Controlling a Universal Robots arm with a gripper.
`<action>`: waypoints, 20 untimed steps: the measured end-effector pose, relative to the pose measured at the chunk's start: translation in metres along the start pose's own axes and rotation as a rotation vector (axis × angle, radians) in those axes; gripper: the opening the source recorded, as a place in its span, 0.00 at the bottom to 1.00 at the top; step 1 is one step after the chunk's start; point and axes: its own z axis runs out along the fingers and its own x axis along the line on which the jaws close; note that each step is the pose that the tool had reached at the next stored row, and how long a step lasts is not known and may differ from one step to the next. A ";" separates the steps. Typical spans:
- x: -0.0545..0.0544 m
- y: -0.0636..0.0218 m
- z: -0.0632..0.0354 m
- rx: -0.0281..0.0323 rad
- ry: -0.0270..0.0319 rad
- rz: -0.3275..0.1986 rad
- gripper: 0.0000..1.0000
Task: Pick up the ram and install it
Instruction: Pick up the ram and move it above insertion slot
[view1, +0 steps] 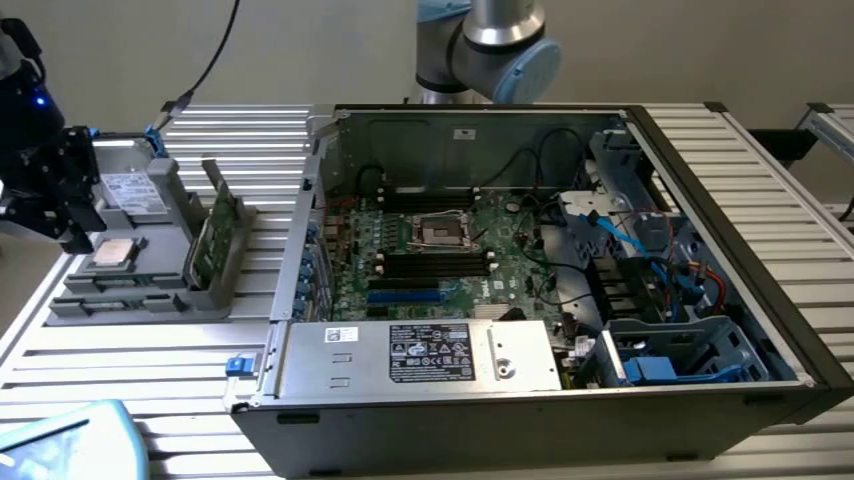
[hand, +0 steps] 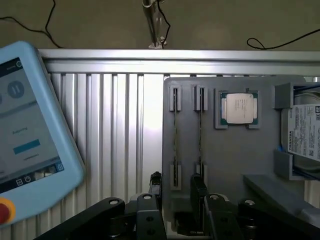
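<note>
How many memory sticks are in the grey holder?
2 in the grey holder: one memory stick beside the processor chip, the other memory stick one slot further. None seems hidden.

Robot arm (view1: 497, 45) with its gripper (hand: 177, 192) partly open
The arm's big joint is grey and blue. The black gripper points down, and its two fingers (hand: 199, 187) stand apart.

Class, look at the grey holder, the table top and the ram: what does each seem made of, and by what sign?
Grey holder: probably matt plastic, uniform grey, blocky slots.
Table top: likely aluminium, ribbed slats with bright sheen.
Ram: green circuit board, likely laminate, dull face.
</note>
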 end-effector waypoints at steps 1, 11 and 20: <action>0.000 -0.0013 0.0013 0.0000 -0.0014 0.000 0.37; 0.001 -0.0033 0.0191 0.0001 -0.0051 0.000 0.37; -0.001 -0.0001 0.0356 0.0002 -0.0052 0.000 0.37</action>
